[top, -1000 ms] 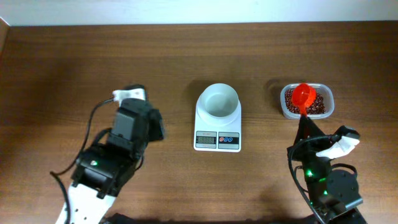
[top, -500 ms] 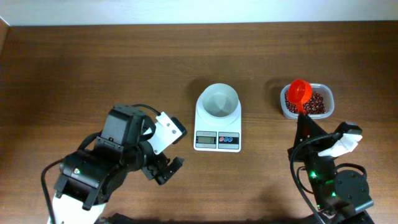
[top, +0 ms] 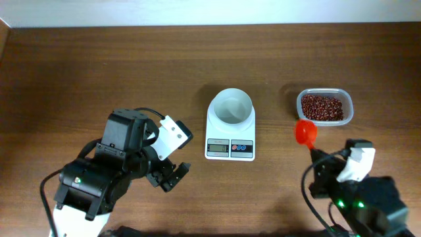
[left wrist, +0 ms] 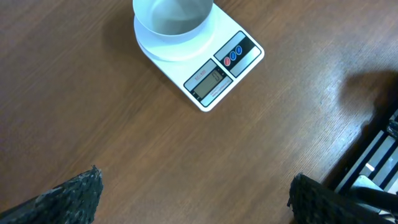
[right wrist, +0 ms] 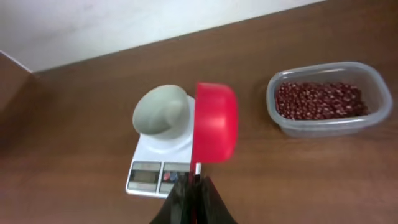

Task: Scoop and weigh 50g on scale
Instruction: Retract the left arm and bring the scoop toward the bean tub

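**Scoop off the tub; left claw swung in & wide open**

Overhead: since 1 s ago the red scoop (top: 305,131) has come off the tub (top: 324,91) of beans (top: 322,107). It now hangs over bare table (top: 79,66) btw tub & scale (top: 229,149), nearer the tub. The right gripper (top: 317,157) has pulled back toward the near edge w/ it, pinched on the scoop's handle. The left gripper (top: 170,176) has swung round toward the scale and spread its jaws. It sits low-left of the scale's front, apart from it, w/ nothing in it. Scale is mid-table, display toward the arms, w/ the white bowl (top: 231,107) on top.

Left wrist: dark fingers (left wrist: 71,196) sit at both lower corners, as far apart as they go, only wood btw them. Scale lies top-centre, turned diagonally. Its bowl is cut by the top edge.

Right wrist: jaws closed tight at the bottom edge on the thin handle. The scoop cup is tipped on its side. Can't tell if anything is in it. Scale & bowl are behind it to the left, tub of beans to the right, well apart from the scale.
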You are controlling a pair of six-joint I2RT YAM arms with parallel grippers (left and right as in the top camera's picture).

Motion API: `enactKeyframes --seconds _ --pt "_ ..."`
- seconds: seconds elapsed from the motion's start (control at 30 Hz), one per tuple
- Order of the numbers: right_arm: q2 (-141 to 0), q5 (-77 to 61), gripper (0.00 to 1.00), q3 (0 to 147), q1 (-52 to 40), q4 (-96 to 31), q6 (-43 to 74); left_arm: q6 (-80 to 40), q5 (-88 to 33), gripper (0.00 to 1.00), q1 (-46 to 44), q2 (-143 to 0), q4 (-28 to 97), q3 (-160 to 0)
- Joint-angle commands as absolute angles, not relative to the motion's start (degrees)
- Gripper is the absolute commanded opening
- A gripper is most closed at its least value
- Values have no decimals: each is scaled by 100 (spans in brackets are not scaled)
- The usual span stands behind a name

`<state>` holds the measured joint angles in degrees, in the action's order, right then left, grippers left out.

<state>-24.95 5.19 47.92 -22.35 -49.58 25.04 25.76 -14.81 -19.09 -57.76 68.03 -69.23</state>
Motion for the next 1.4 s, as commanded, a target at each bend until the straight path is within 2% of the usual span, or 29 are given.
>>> enactKeyframes --seconds 0.0,0.4,0.53,0.77,1.37 --pt "-2427 187 4 5144 -2206 -5109 2440 2665 -1525 99 -1883 -5763 6805 -7019" --pt "-2399 370 4 5133 -2204 -5011 2438 2674 -1522 99 -1881 -5763 6938 -7017" --pt "-2399 370 4 5133 -2204 -4984 2438 3319 -1944 99 -1610 -5817 7019 -7017" --pt "-2399 368 4 5133 -2204 -4925 2438 3422 -1975 99 -1409 -6497 7100 -7017" --pt "-2399 368 4 5133 -2204 -4910 2438 3433 -2130 99 -1409 -6508 6925 -7017"
